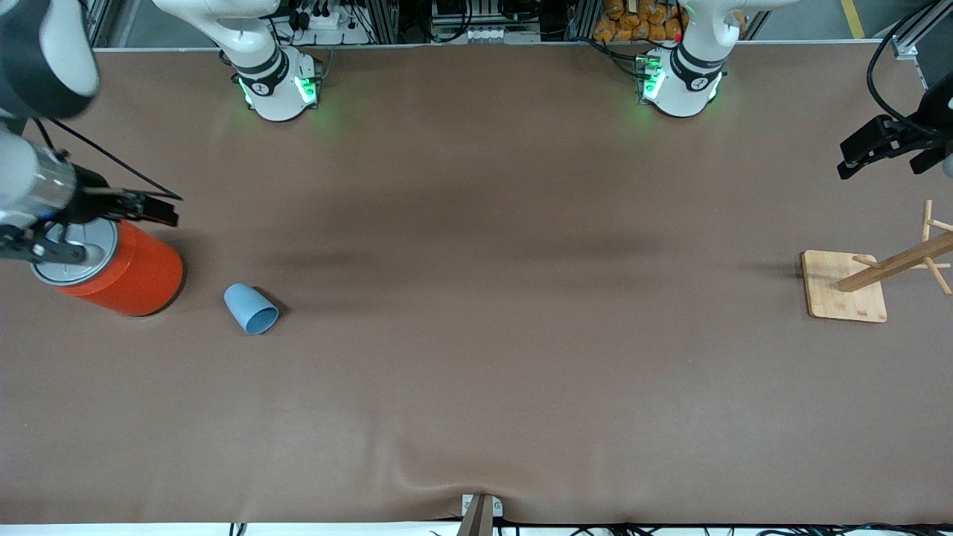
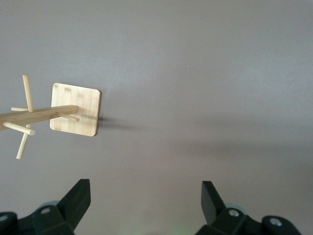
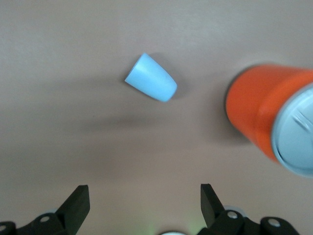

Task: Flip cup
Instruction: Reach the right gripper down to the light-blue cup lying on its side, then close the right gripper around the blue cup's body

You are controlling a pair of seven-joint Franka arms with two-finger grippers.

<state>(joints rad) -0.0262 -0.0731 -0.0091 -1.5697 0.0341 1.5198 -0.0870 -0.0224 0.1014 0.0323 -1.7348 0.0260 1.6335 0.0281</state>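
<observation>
The light-blue cup point(image 1: 250, 308) lies on its side on the brown table, toward the right arm's end, with its wider open end turned toward the front camera. It also shows in the right wrist view point(image 3: 150, 78). My right gripper point(image 1: 175, 210) is open and empty in the air, over the table beside the orange can's top and apart from the cup; in its wrist view point(image 3: 145, 196) the jaws stand wide apart. My left gripper point(image 1: 877, 160) is open and empty, up over the table at the left arm's end, as its wrist view point(image 2: 145, 193) shows.
A big orange can point(image 1: 130, 275) with a grey lid stands beside the cup, closer to the right arm's end of the table; it also shows in the right wrist view point(image 3: 264, 112). A wooden peg rack on a square base point(image 1: 845, 286) stands at the left arm's end point(image 2: 76, 108).
</observation>
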